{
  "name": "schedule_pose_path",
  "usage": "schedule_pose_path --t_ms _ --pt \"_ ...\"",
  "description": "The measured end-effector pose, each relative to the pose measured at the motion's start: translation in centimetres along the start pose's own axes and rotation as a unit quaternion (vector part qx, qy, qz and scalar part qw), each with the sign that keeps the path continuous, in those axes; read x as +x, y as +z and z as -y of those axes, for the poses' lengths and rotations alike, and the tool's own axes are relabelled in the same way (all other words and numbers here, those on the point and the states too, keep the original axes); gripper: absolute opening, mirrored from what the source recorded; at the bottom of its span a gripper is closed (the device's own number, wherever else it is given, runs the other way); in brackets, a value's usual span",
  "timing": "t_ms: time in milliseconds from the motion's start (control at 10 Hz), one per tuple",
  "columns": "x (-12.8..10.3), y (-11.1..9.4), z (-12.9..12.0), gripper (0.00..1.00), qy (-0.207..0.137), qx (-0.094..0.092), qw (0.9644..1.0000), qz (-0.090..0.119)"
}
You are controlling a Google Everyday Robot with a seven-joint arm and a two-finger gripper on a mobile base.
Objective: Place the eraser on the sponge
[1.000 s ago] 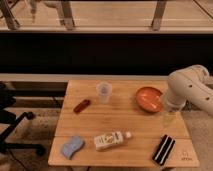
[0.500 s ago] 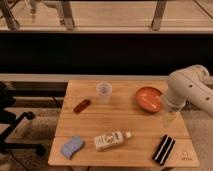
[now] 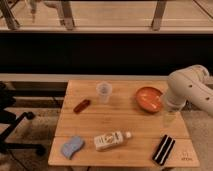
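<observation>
Wooden table [image 3: 125, 122], light top.
Front left corner: light-blue sponge [image 3: 72, 147].
Front edge, middle: white bottle [image 3: 111, 141], lying on its side, cap toward the right.
Front right corner: black eraser [image 3: 163, 149] with white stripes, well apart from sponge.
Near back edge, centre: clear cup [image 3: 103, 92], upright.
Left of cup: reddish-brown oblong piece [image 3: 82, 105].
Back right: orange bowl [image 3: 149, 98].
Over right edge, between bowl and eraser: gripper [image 3: 169, 118] on white arm [image 3: 190, 90], pointing down, fingers apart, nothing held.

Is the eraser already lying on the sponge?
No: the eraser lies on the table at right front, apart from the sponge at left front; the end effector hangs between bowl and eraser.
</observation>
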Motion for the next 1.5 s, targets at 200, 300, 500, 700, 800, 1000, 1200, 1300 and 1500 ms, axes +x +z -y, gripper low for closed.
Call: schedule_pose_path --t_ms 200,300,500,700,800,1000,1200,1300,1500 --pt "0.0 0.0 0.0 0.8 0.0 0.0 1.0 0.0" --pt "0.0 0.0 0.0 0.8 0.0 0.0 1.0 0.0" --pt "0.3 0.7 -0.9 0.93 -0.015 -0.008 0.9999 0.0" --pt "0.5 1.7 -2.0 1.0 -0.035 -0.01 0.9993 0.003" --pt "0.5 1.8 -2.0 1.0 -0.038 -0.01 0.9992 0.004" --pt "0.5 2.0 -2.2 1.0 -0.048 -0.012 0.9988 0.005" --pt "1.6 2.8 -4.0 1.0 -0.07 -0.018 0.9974 0.004" --pt "1.8 3.2 -4.5 1.0 -0.08 -0.018 0.9966 0.005" --pt "1.8 3.7 -4.4 1.0 -0.091 -0.019 0.9957 0.007"
